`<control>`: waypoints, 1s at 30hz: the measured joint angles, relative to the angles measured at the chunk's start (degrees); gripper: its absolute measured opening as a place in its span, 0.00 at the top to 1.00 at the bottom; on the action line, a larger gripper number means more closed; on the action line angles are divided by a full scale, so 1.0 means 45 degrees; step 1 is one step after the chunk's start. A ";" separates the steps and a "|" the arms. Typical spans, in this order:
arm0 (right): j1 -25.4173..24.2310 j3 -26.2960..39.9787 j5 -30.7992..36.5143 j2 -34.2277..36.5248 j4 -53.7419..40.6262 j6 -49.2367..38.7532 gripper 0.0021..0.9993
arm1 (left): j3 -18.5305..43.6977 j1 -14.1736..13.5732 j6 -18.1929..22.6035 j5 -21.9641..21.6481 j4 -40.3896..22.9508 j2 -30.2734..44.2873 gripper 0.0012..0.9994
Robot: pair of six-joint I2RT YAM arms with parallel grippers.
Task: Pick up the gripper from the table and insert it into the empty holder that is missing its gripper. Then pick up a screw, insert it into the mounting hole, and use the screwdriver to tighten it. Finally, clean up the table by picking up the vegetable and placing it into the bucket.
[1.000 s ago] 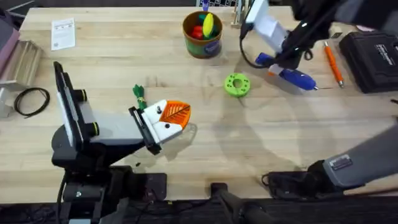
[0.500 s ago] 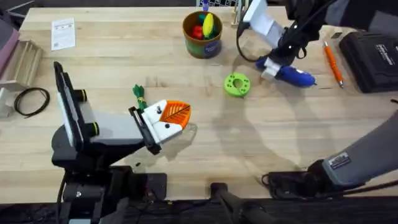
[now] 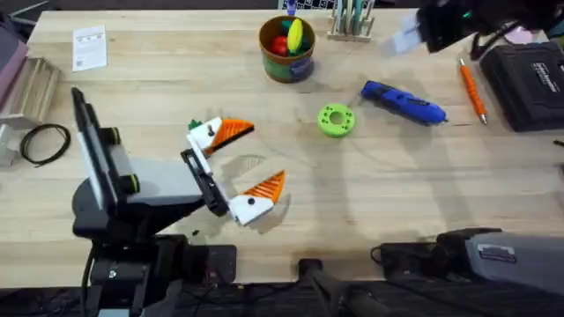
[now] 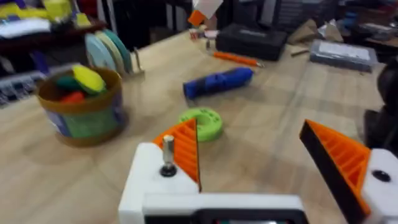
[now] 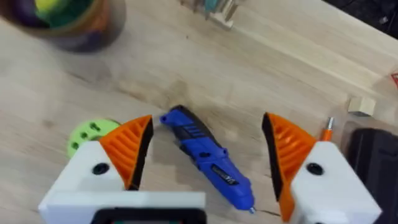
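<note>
Both hands gape empty: the left hand (image 3: 236, 167) low over the table (image 3: 159, 79), the right hand (image 5: 202, 165) above the screwdriver (image 3: 404, 101), near a green disc (image 3: 335, 119) and an orange pen (image 3: 471, 88).

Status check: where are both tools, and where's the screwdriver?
Left tool open, low over the table. Right tool open, above the screwdriver, not touching. Screwdriver flat on the table beside the green disc. Nothing in the way.

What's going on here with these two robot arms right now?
Neither arm is holding anything. The right gripper hangs open above the blue screwdriver, which lies on the table. The left gripper is spread wide open low over the table. The green disc and the bucket of toys sit untouched.
</note>
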 joint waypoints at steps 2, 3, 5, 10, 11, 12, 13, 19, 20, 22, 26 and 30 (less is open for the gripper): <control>0.0000 0.0000 -0.0109 -0.0569 -0.0027 0.0892 0.01 | -0.0032 0.0000 -0.0350 -0.0350 0.0998 0.0003 0.01; 0.0000 0.0000 -0.0136 -0.0787 -0.0060 0.1232 0.01 | -0.0032 0.0000 -0.0614 -0.0578 0.1553 0.0003 0.01; 0.0000 0.0000 -0.0205 -0.1212 -0.0129 0.1902 0.01 | -0.0023 0.0020 -0.1161 -0.1057 0.1974 -0.0002 0.01; 0.0000 0.0000 -0.0268 -0.1884 -0.0362 0.2892 0.01 | 0.0872 0.0462 -0.1795 -0.2630 -0.0211 0.0000 0.01; 0.0000 0.0000 -0.0277 -0.1956 -0.0357 0.2988 0.01 | 0.1345 0.0584 -0.1729 -0.3064 -0.1054 0.0003 0.01; 0.0000 0.0000 -0.0300 -0.2016 -0.0358 0.3056 0.01 | 0.1884 0.0719 -0.1629 -0.3554 -0.1899 0.0007 0.01; 0.0000 0.0000 -0.0317 -0.2063 -0.0364 0.3119 0.01 | 0.2567 0.0856 -0.1414 -0.4123 -0.2873 0.0048 0.01; 0.0000 0.0000 -0.0360 -0.2105 -0.0839 0.3334 0.01 | 0.7044 0.1292 -0.0298 -0.7247 -0.6974 0.1781 0.01; 0.0000 0.0000 -0.0360 -0.2110 -0.0915 0.3338 0.01 | 0.7685 0.1295 -0.0225 -0.7580 -0.7637 0.2226 0.01; 0.0000 0.0000 -0.0360 -0.2105 -0.1064 0.3343 0.01 | 0.8792 0.1302 -0.0150 -0.8047 -0.8840 0.3199 0.01; 0.0000 0.0000 -0.0360 -0.2105 -0.1168 0.3372 0.01 | 1.0352 0.1302 -0.0265 -0.8589 -1.1735 0.5547 0.01; 0.0000 0.0000 -0.0360 -0.2105 -0.1178 0.3377 0.01 | 1.0741 0.1302 -0.0343 -0.8815 -1.2942 0.7911 0.01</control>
